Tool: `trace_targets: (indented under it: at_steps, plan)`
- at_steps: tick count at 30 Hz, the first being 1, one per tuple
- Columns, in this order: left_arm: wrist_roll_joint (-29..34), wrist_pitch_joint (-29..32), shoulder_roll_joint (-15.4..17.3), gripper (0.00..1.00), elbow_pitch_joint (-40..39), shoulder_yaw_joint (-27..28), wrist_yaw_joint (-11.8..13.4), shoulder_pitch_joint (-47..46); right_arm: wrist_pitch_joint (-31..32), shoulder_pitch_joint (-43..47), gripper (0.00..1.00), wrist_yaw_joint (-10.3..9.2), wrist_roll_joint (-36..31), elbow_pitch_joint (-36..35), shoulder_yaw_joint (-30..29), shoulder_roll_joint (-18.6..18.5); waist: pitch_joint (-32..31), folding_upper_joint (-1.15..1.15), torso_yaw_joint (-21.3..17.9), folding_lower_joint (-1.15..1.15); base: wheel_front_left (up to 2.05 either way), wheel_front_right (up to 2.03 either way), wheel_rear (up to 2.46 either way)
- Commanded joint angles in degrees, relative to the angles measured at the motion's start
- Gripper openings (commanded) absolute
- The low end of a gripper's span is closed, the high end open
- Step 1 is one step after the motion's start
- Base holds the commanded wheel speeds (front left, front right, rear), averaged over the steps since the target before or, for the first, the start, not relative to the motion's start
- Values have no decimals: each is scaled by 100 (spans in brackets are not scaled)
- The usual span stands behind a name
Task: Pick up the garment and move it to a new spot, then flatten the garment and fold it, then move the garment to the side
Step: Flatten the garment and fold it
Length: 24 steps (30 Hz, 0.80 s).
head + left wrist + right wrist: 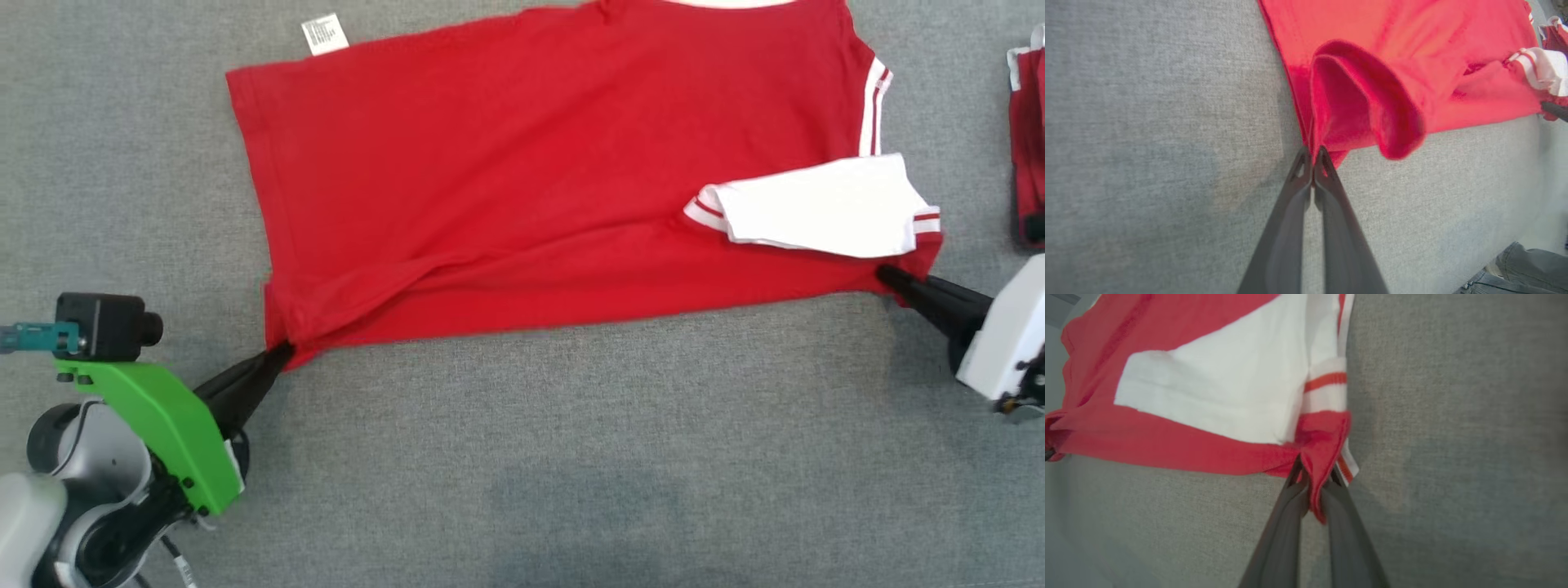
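Head camera looking down, wrist cameras low, close — sharing garment (531, 188)

- head view: bright, even, soft light; a faint broad shadow on the grey bench (571, 506) low down.
- left wrist view: soft focus, garment (1412, 61) washed orange-pink; dim shadow left of the left claw (1312, 157).
- right wrist view: slightly blurred; right claw (1314, 477) smeared at the bottom.
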Motion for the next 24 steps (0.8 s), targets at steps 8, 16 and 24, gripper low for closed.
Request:
trace_targets:
  at_steps: [8,16,24]
  plan:
    - [-532,353,578,0,-442,235,-186,632,1254,548,0,-10,439,-377,-904,-259,-201,43,28,0,0,0,0]
    - [-462,-171,197,18,-464,140,-178,1155,1388,1038,82,-9,103,-780,-1148,134,-84,43,53,0,0,0,0]
    - [291,-603,344,100,-687,116,80,1274,1038,717,100,-5,-376,-1242,-1463,26,94,43,139,0,0,0,0]
